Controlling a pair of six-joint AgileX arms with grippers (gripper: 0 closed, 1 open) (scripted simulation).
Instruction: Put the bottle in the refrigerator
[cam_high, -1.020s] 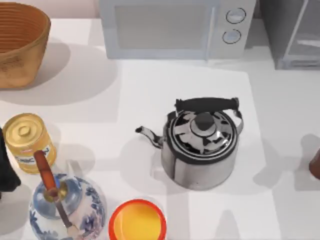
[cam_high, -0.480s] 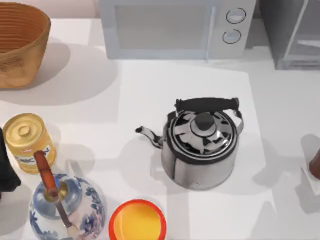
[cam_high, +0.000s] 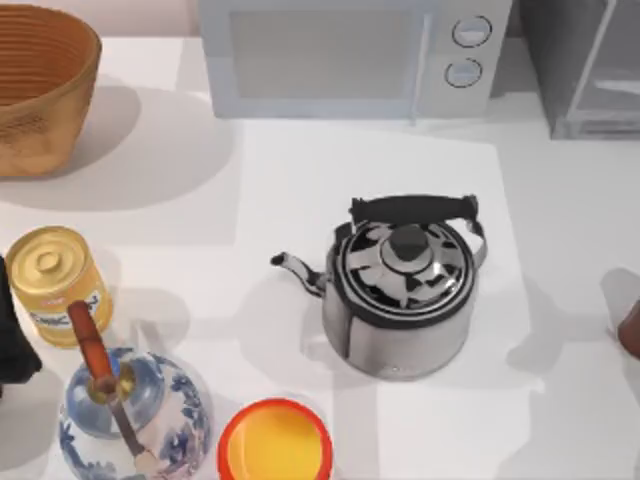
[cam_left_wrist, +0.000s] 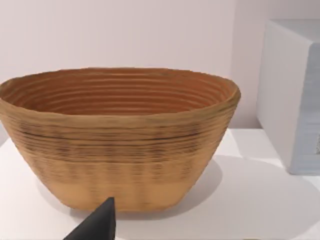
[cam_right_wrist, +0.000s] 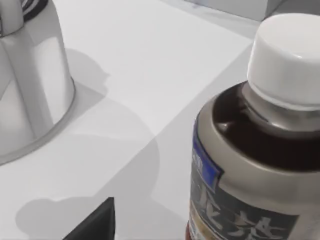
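At the right edge of the top view I see the bottle (cam_high: 631, 328) as a reddish-brown sliver, well right of the steel kettle (cam_high: 404, 286). The pale patch that lay just below it half a second ago is gone; the bottle and kettle have not shifted. The right wrist view has the bottle (cam_right_wrist: 260, 150) close, upright, white cap on, and a dark fingertip (cam_right_wrist: 95, 222) at lower left; whether that claw is released or clenched I cannot tell. The refrigerator (cam_high: 585, 65) stands at the upper right, beside the microwave (cam_high: 350, 55). My left arm faces the wicker basket (cam_left_wrist: 117, 135).
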